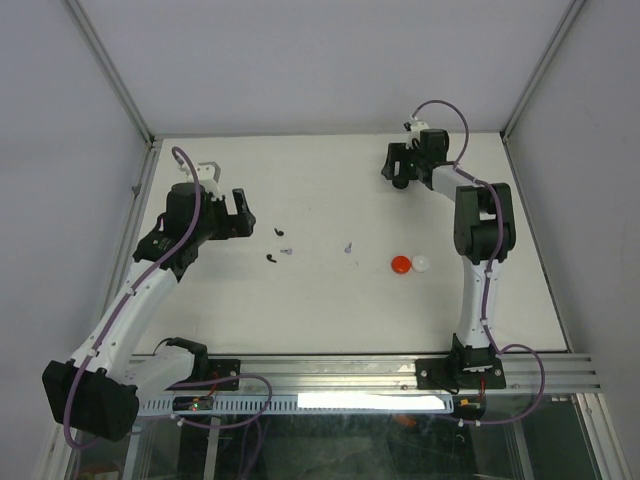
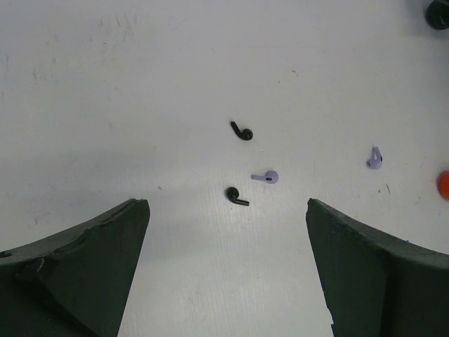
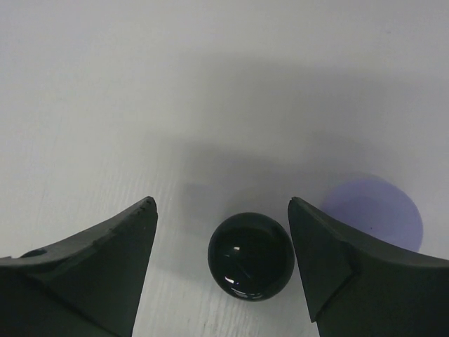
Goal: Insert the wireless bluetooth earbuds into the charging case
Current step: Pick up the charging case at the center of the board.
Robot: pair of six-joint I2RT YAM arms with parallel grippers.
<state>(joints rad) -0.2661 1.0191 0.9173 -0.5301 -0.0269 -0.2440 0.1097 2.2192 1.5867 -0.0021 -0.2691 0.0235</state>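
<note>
Four tiny stemmed earbuds lie on the white table: two black ones (image 2: 243, 132) (image 2: 235, 196) and two pale purple ones (image 2: 266, 177) (image 2: 374, 159). In the top view they lie mid-table, black (image 1: 278, 233) (image 1: 272, 257) and purple (image 1: 286, 251) (image 1: 349, 246). My left gripper (image 2: 226, 221) is open and empty, just short of the nearest black earbud; it also shows in the top view (image 1: 240, 215). My right gripper (image 3: 221, 210) is open at the far right (image 1: 397, 165), its jaws either side of a glossy black round case (image 3: 250, 255), not touching it.
A pale purple round disc (image 3: 372, 210) lies just right of the black case, partly behind my right finger. A red disc (image 1: 401, 264) and a white disc (image 1: 422, 263) lie side by side at the right of the middle. Grey walls enclose the table (image 1: 300, 320).
</note>
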